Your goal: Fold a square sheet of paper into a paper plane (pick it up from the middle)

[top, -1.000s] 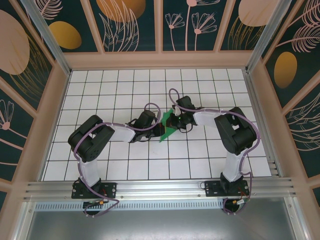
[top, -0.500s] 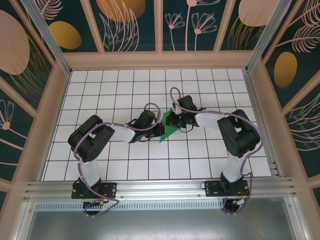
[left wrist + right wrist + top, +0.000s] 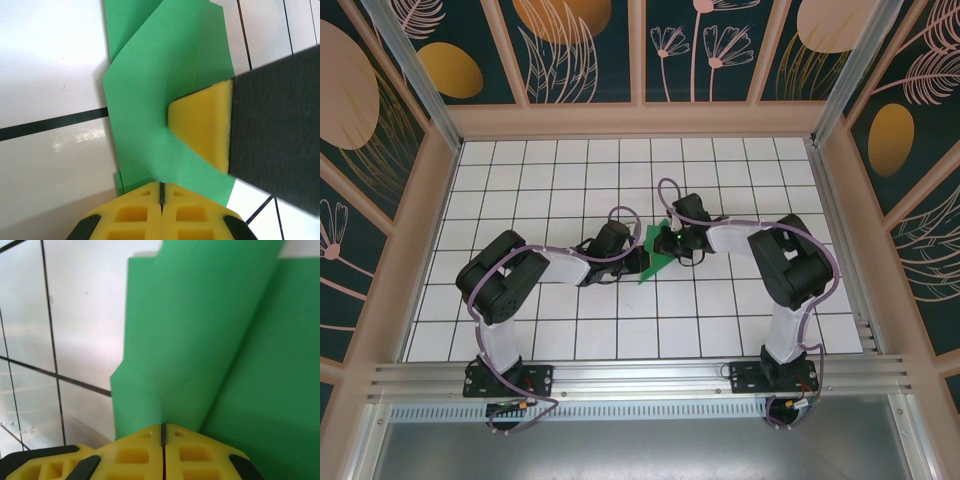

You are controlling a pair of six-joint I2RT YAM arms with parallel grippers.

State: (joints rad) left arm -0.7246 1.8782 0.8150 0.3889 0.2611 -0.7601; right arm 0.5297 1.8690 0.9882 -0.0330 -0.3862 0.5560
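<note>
- White grid-tiled table [image 3: 520,330] in a boxed cell, dark floral wall panels [image 3: 580,50] all round, aluminium rail [image 3: 640,378] across the bottom of frame.
- Top view: square sheet of paper [image 3: 655,258] sits at frame centre as a narrow creased wedge between both arms. Left gripper [image 3: 642,262] meets it from the left, right gripper [image 3: 666,242] from the upper right.
- Left wrist view: left gripper [image 3: 161,207] fingers pressed together at bottom centre. The sheet's [image 3: 150,90] lower edge runs into their seam, so it looks pinched. Right gripper's yellow pad [image 3: 200,125] sits on the sheet at mid right. Layers overlap, with diagonal creases visible.
- Right wrist view: right gripper [image 3: 163,440] fingers closed at bottom centre, pressing on the sheet [image 3: 200,340]. Two panels rise from the seam in a V fold. Tiles show at left.
- Progress, my read: early folds are in, mid-task. No sharp nose or wings to be seen, so the later folds and final shaping are left.
</note>
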